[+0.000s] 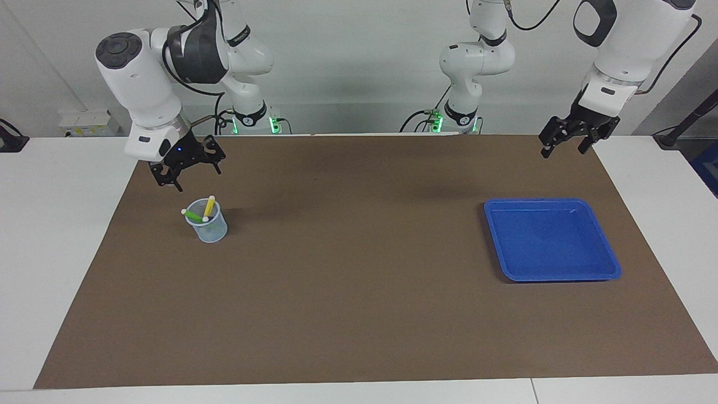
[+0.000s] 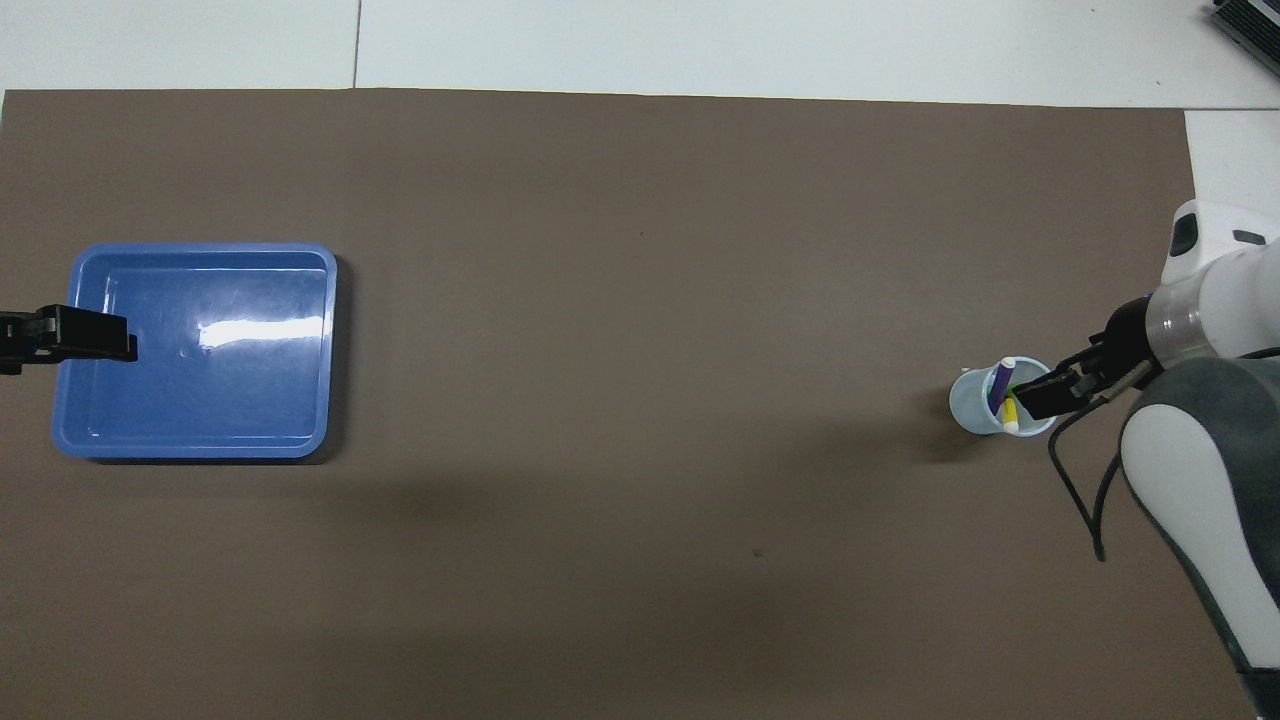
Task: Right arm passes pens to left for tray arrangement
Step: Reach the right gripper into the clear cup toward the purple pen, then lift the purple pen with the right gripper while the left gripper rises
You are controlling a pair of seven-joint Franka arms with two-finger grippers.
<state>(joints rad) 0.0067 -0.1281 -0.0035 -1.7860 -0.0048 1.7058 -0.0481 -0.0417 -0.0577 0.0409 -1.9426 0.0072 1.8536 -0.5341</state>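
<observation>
A small pale translucent cup [image 1: 207,227] stands on the brown mat toward the right arm's end of the table. It holds a green pen [image 1: 194,215], a yellow pen [image 1: 209,206] and a purple pen [image 2: 1002,384]; the purple one shows only in the overhead view. My right gripper [image 1: 196,177] hangs open well above the cup's rim and touches nothing. In the overhead view the right gripper [image 2: 1045,395] covers part of the cup [image 2: 975,405]. The blue tray [image 1: 552,241] lies empty toward the left arm's end. My left gripper [image 1: 562,151] waits open in the air by the tray's edge [image 2: 200,445].
The brown mat [image 1: 359,280] covers most of the white table. A black cable [image 2: 1085,500] hangs from the right arm's wrist beside the cup. The arm bases stand at the table's edge with green lights.
</observation>
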